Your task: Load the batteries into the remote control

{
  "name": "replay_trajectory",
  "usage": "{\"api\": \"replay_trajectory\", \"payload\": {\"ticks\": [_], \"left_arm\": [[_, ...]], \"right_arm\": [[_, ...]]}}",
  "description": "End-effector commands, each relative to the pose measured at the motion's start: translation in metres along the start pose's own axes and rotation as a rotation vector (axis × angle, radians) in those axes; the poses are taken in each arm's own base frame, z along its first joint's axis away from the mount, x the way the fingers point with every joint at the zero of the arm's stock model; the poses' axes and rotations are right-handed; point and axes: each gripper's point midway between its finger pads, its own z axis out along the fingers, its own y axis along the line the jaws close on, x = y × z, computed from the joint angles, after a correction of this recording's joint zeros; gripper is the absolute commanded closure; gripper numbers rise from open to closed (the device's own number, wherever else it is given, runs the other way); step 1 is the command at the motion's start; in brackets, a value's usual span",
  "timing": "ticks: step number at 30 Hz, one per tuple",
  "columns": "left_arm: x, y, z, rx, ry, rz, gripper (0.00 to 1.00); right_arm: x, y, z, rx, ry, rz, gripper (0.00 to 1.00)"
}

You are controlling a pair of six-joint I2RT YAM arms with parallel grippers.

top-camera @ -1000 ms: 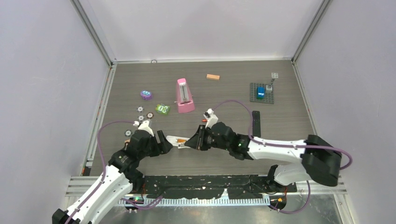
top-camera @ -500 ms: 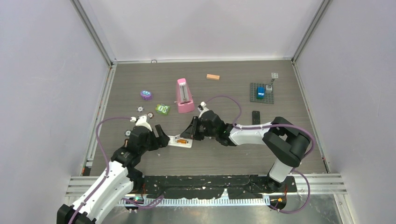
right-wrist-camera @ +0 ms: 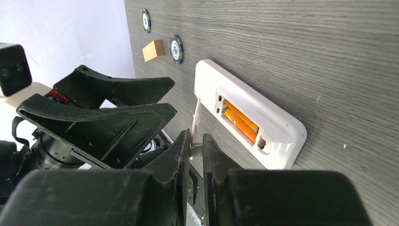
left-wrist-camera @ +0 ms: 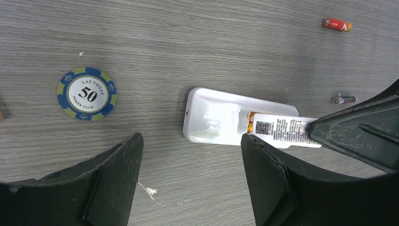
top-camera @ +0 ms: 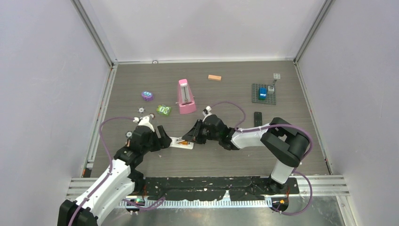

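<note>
Prob. closing step: batteries (right-wrist-camera: 240,121) sit in remote (left-wrist-camera: 211,120), R gripper (right-wrist-camera: 196,141) pinches cover (left-wrist-camera: 282,129), L gripper (left-wrist-camera: 192,146) spread & empty; next needs cover lined up w/ bay.

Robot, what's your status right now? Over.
Left pincer open at end of remote. Right pincer shut on battery cover, by the open bay. Orange batteries seated; red cell, dark cell loose on table.

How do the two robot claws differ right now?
On the left gripper the jaws stand wide apart, holding nothing. On the right gripper they are pinched on a thin white labelled panel. The left gripper sits at the solid end of the white remote, and the right gripper at the end where orange batteries show. Both are black and low beside that remote.
</note>
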Motion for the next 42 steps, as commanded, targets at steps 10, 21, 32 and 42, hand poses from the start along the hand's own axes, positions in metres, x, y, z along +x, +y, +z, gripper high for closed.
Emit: {"api": "replay_trajectory", "payload": {"ticks": [10,21,32,42], "left_arm": [[-0.008,-0.006,0.006,0.038,-0.048,-0.023,0.23],[-0.002,-0.012,0.008,0.076,-0.024,-0.028,0.23],[0.001,-0.009,0.01,0.065,-0.02,-0.035,0.25],[0.002,-0.007,0.012,0.056,-0.02,-0.039,0.25]], "right_arm": [[-0.007,0.003,0.002,-0.059,-0.058,0.05,0.95],[-0.005,-0.007,0.003,-0.037,-0.057,0.057,0.95],[-0.004,-0.011,0.002,-0.027,-0.058,0.055,0.95],[-0.001,-0.013,0.007,-0.031,-0.041,0.062,0.95]]}}
